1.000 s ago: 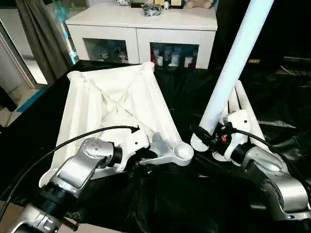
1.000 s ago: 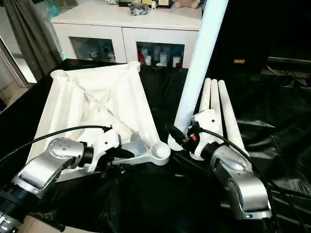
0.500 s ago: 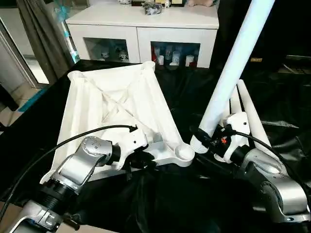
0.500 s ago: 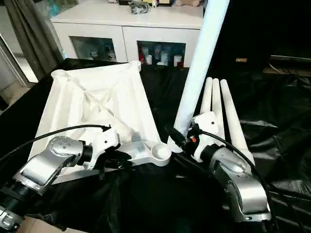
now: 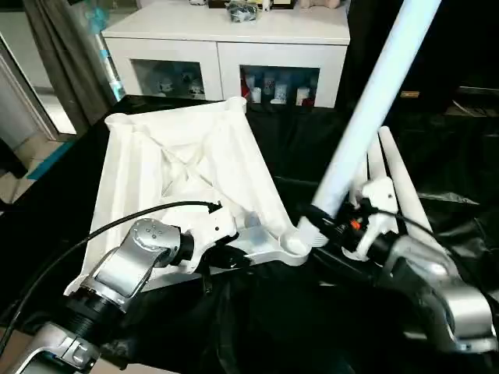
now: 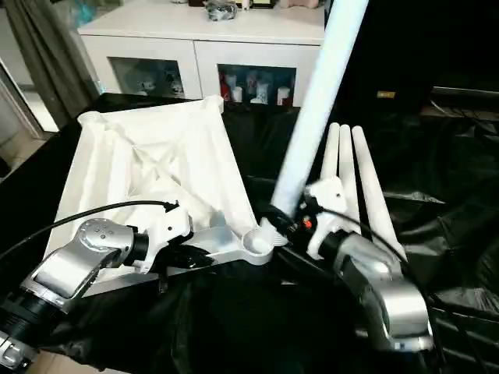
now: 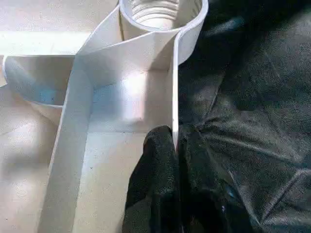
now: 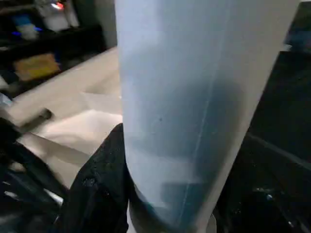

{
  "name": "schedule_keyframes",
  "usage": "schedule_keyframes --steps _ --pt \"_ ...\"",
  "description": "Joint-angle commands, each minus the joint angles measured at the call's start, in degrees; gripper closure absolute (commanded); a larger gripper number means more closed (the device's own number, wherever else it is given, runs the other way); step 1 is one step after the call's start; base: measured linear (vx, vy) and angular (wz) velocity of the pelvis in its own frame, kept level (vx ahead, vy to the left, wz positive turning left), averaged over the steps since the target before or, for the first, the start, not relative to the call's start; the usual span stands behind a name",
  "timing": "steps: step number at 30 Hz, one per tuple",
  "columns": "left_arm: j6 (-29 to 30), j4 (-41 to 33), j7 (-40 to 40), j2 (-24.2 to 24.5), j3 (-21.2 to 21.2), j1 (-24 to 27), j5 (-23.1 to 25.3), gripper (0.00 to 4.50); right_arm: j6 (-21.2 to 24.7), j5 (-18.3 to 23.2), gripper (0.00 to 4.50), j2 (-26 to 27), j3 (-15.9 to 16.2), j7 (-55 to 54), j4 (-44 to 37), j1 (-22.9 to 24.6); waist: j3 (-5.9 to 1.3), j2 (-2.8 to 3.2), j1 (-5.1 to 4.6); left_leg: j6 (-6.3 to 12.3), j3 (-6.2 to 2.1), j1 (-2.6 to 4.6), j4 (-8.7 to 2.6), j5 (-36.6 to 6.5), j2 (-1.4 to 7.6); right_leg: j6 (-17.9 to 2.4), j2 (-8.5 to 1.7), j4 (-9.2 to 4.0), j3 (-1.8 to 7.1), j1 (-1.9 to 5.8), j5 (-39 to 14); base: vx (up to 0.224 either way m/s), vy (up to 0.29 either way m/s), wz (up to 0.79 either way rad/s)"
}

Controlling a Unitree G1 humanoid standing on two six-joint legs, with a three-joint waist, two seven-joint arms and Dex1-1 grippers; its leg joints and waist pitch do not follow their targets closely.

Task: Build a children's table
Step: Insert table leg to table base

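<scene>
The children's table top (image 5: 179, 171) lies upside down on the black cloth, ribs facing up. My left gripper (image 5: 234, 257) is shut on its near rim (image 7: 175, 87), just left of the round corner socket (image 5: 292, 243). The rim wall sits pinched between the black fingers (image 7: 155, 165). My right gripper (image 5: 331, 226) is shut on a long white leg (image 5: 366, 101) near its lower end. This leg leans up and to the right, and its base hangs right beside that corner socket. One black finger (image 8: 97, 179) presses against the tube (image 8: 194, 97).
Three more white legs (image 6: 366, 179) lie side by side on the black cloth behind my right arm. A white glass-door cabinet (image 5: 226, 31) stands behind the work table, with a grey curtain (image 5: 62, 54) at the far left. The cloth is rumpled at the near edge.
My left gripper has closed onto the top's rim. My right arm has carried the leg's lower end left, up to the corner socket, tilting the leg more.
</scene>
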Motion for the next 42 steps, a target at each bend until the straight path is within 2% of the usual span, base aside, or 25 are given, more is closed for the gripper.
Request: schedule_keyframes --steps 1,2,3,4,5,6,7,10,14,18,19,20,22,23,28,33,42 --pt "1.2 -1.4 1.1 -0.3 1.2 -0.4 -0.3 4.5 1.1 1.2 2.61 -0.3 0.8 1.8 1.9 -1.9 -3.1 -0.89 0.19 2.36 -0.99 0.98 -4.68 -8.9 3.43 -15.4 -3.14 -4.13 1.39 1.57 -1.1 0.0 0.0 0.0" --pt "1.6 -2.1 1.3 -0.9 1.4 -0.7 -0.8 4.5 0.9 0.3 2.61 -0.9 1.7 3.3 4.6 -3.4 -3.11 -1.57 0.2 2.72 -0.83 0.88 -4.61 -8.3 3.47 -15.7 -3.14 -4.07 1.34 1.59 -1.0 0.0 0.0 0.0" --pt "1.7 -2.3 1.4 -1.2 1.5 -0.8 -0.8 4.5 0.7 -0.2 2.61 -1.2 2.1 3.9 5.7 -4.0 -3.09 -1.22 0.34 2.76 -0.72 1.04 -4.52 -7.6 3.47 -16.0 -3.18 -4.18 1.33 1.45 -1.0 0.0 0.0 0.0" --pt "1.8 -2.4 1.7 -1.6 1.6 -0.8 -0.9 4.5 0.7 -0.7 2.61 -1.6 2.8 4.8 6.7 -4.5 -3.07 -1.99 0.23 3.03 -0.53 0.96 -4.44 -7.3 3.5 -16.1 -3.13 -4.21 1.34 1.49 -0.6 0.0 0.0 0.0" --pt "1.8 -2.4 1.8 -1.7 1.7 -0.9 -0.9 4.5 0.8 -0.9 2.61 -1.7 3.0 5.1 7.0 -4.7 -3.12 -1.75 0.27 3.1 -0.63 0.8 -4.41 -6.8 3.47 -16.3 -3.24 -3.95 1.31 1.67 -0.3 0.0 0.0 0.0" --pt "1.6 -2.4 2.1 -2.1 1.7 -0.9 -0.8 4.5 1.0 -1.8 2.61 -2.3 4.2 6.3 8.4 -5.5 -3.17 -1.98 0.39 3.63 -0.44 0.82 -4.34 -5.6 3.61 -16.1 -3.16 -3.81 1.26 1.66 1.1 0.0 0.0 0.0" --pt "1.6 -2.5 2.3 -2.1 1.7 -0.8 -0.8 4.5 1.3 -2.0 2.61 -2.6 4.6 6.6 8.8 -5.9 -3.2 -1.87 0.43 3.73 -0.32 0.93 -4.32 -5.3 3.65 -16.1 -3.1 -3.83 1.2 1.56 1.4 0.0 0.0 0.0" --pt "1.1 -2.3 2.7 -2.2 1.9 -0.5 -0.6 4.5 1.7 -2.6 2.61 -3.2 5.5 7.1 10.0 -6.8 -3.09 -2.05 0.48 3.69 -0.07 1.05 -4.31 -5.4 3.73 -16.0 -3.07 -3.84 1.27 1.46 1.9 0.0 0.0 0.0" --pt "0.0 -2.4 2.7 -2.2 2.2 -0.2 -0.7 4.5 1.5 -3.1 2.61 -3.2 5.8 7.1 12.5 -8.2 -2.87 -2.25 0.3 2.84 0.04 1.09 -4.5 -7.8 3.73 -16.0 -3.18 -4.14 1.32 1.48 -1.0 0.0 0.0 0.0" --pt "-0.6 -2.0 2.4 -2.0 2.7 -0.4 -0.8 4.5 1.9 -3.4 2.62 -3.7 6.3 8.1 12.8 -8.9 -2.81 -2.31 0.28 2.41 0.04 1.13 -4.55 -8.2 3.79 -15.8 -3.19 -4.22 1.37 1.41 -1.8 0.0 0.0 0.0" --pt "-1.0 -1.9 2.3 -2.1 2.8 -0.4 -0.9 4.5 2.0 -3.4 2.62 -4.0 6.3 8.4 12.7 -8.9 -2.88 -2.38 0.31 2.45 0.04 1.13 -4.5 -7.8 3.79 -15.8 -3.18 -4.14 1.38 1.49 -1.1 0.0 0.0 0.0" --pt "-1.1 -1.9 2.4 -2.1 2.9 -0.4 -1.0 4.5 2.0 -3.3 2.62 -4.1 6.3 8.5 12.7 -9.0 -2.9 -2.16 0.33 2.53 0.01 1.11 -4.48 -7.3 3.78 -15.8 -3.15 -4.07 1.35 1.49 -0.2 0.0 0.0 0.0" --pt "-1.5 -1.9 2.4 -2.5 3.4 -0.4 -1.6 4.5 1.9 -3.4 2.62 -4.1 6.3 8.7 13.1 -9.2 -2.97 -2.25 0.34 2.93 0.03 1.05 -4.37 -6.4 3.74 -16.1 -3.13 -3.92 1.34 1.54 1.5 0.0 0.0 0.0" --pt "-1.6 -2.0 2.3 -2.6 3.4 -0.4 -1.7 4.5 1.8 -3.4 2.62 -4.0 6.3 8.7 13.3 -9.3 -2.99 -2.05 0.35 3.03 0.04 1.08 -4.35 -6.3 3.71 -16.2 -3.08 -3.9 1.3 1.52 1.9 0.0 0.0 0.0" --pt "-1.7 -2.2 2.2 -3.1 3.4 0.0 -2.3 4.5 1.2 -3.9 2.62 -3.3 6.8 8.8 14.7 -9.6 -2.91 -2.09 0.34 2.75 0.0 1.09 -4.45 -7.6 3.77 -16.6 -3.17 -4.0 1.29 1.56 0.5 0.0 0.0 0.0" --pt "-1.4 -1.9 2.6 -3.8 3.6 0.3 -2.7 4.5 1.4 -3.9 2.62 -3.0 7.1 8.9 14.5 -9.5 -2.93 -2.19 0.32 3.01 0.02 1.09 -4.41 -7.0 3.79 -16.7 -3.15 -3.94 1.29 1.56 1.3 0.0 0.0 0.0" --pt "-1.6 -2.1 3.4 -4.0 4.7 2.2 -3.0 4.5 1.0 -4.2 2.62 -3.0 7.2 9.1 15.1 -9.8 -2.84 -2.33 0.11 3.02 0.05 1.05 -4.46 -7.8 3.74 -16.3 -3.2 -4.16 1.35 1.55 -0.7 0.0 0.0 0.0"
